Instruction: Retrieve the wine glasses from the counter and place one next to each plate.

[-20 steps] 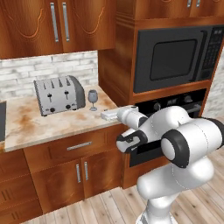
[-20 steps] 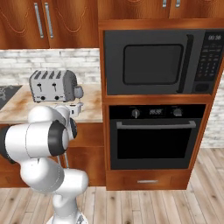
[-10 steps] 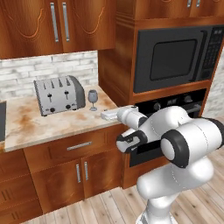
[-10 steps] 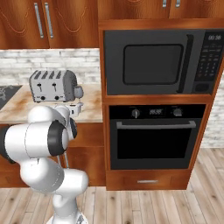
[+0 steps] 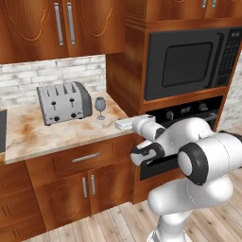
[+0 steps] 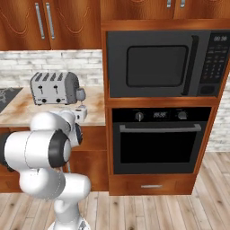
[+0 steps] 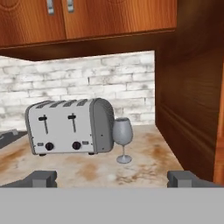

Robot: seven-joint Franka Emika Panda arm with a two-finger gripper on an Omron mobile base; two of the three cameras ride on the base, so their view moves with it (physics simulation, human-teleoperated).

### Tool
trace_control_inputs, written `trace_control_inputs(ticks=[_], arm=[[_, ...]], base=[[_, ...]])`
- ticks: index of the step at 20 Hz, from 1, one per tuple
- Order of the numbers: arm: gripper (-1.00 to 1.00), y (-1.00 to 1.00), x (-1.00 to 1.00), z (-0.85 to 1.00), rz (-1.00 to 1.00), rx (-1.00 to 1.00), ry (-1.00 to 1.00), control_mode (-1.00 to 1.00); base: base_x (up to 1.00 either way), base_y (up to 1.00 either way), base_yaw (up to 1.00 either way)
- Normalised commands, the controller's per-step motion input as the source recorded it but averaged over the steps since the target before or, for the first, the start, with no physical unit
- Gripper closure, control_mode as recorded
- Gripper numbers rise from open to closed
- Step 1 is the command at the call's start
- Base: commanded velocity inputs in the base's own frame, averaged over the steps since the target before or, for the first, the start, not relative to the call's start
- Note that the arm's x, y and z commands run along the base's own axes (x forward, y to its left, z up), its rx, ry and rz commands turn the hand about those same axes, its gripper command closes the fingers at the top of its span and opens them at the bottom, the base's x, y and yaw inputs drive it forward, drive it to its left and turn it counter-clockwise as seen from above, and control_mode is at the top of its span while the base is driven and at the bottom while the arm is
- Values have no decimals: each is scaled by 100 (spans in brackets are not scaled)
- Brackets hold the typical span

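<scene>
hand view – smoky-grey stemmed wine glass [image 7: 122,140] upright beside toaster [image 7: 68,126].

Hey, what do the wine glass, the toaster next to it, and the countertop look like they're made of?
Wine glass: apparently smoky grey glass, since the wall shows faintly through its bowl. Toaster: looks like brushed metal, given its silver-grey satin sheen, with dark levers and knobs; painted plastic can't be ruled out. Counter: seems polished stone, beige and marbled with rust-brown blotches.

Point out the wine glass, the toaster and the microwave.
wine glass [image 7: 122,131], hand view, on its bowl
toaster [image 5: 62,102], left base view, on its front face
microwave [image 6: 157,65], right base view, on its door window
</scene>
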Motion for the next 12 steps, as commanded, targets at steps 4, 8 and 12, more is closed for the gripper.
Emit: trace_control_inputs(ticks=[4, 8, 12], arm=[[-100, -29, 8, 0, 0, 0, 0, -100], [-100, -26, 10, 0, 0, 0, 0, -100], [-100, -18, 13, 0, 0, 0, 0, -100]], base=[[0, 0, 0], [0, 0, 0], [0, 0, 0]])
